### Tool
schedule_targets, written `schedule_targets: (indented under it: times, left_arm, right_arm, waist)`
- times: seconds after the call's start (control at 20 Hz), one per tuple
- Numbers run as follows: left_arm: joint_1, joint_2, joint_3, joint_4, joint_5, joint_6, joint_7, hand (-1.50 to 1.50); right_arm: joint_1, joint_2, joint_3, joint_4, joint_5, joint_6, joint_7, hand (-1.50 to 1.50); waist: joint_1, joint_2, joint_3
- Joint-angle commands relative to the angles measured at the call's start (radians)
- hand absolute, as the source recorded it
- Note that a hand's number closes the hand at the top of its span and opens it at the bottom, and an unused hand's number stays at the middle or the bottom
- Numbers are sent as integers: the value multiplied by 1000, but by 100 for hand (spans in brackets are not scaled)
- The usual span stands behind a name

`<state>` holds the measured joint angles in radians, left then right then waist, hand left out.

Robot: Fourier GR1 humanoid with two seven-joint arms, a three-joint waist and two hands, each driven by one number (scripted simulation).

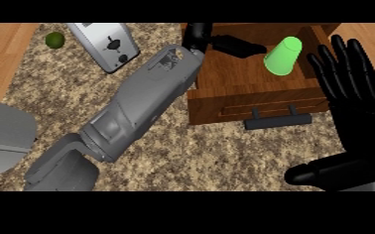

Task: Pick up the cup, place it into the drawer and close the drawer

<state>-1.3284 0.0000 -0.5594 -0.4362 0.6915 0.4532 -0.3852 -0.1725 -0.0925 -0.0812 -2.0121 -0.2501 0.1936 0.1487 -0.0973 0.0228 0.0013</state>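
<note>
Green cup in the open drawer, a hand on either side.

The left hand (223, 42) reaches over the wooden drawer (242, 87), fingers straight, just short of the tilted cup (283, 56). The right hand (350, 87) stands open beside the cup. Behind the left forearm, a toaster (104, 44) and a lime (55, 39) sit on the speckled counter (212, 153).

The green cup (283, 56) lies tilted inside the open drawer (242, 87). The left hand (227, 42) reaches over the drawer just beside the cup. The right hand (348, 79) rests open at the right edge.
</note>
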Motion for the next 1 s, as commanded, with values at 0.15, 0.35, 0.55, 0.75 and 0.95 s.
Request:
schedule_targets:
  times: [0.15, 0.35, 0.55, 0.75, 0.95]
  left_arm:
    - [12, 0, 66, -54, 89, -51, -113, -150]
    - [109, 29, 90, -165, 82, -77, -72, -150]
    - [103, 81, 141, -258, 102, -39, -18, -150]
    - [278, 150, 139, -399, 109, -31, -23, -150]
    - [391, 258, 156, -557, 117, -16, 52, -150]
  right_arm:
    - [24, -11, -9, -97, -86, -9, 107, -150]
    - [53, -68, -68, -74, -113, 56, 65, 150]
    - [70, -134, -40, -100, -67, 130, 71, 150]
    - [145, -138, 9, -91, 75, 179, -19, 150]
    - [155, -194, -8, -97, 107, 208, 6, 150]
  waist:
    - [41, -14, -1]
    - [96, -27, -1]
    - [106, -30, -2]
    - [133, -38, -2]
    - [133, -37, -2]
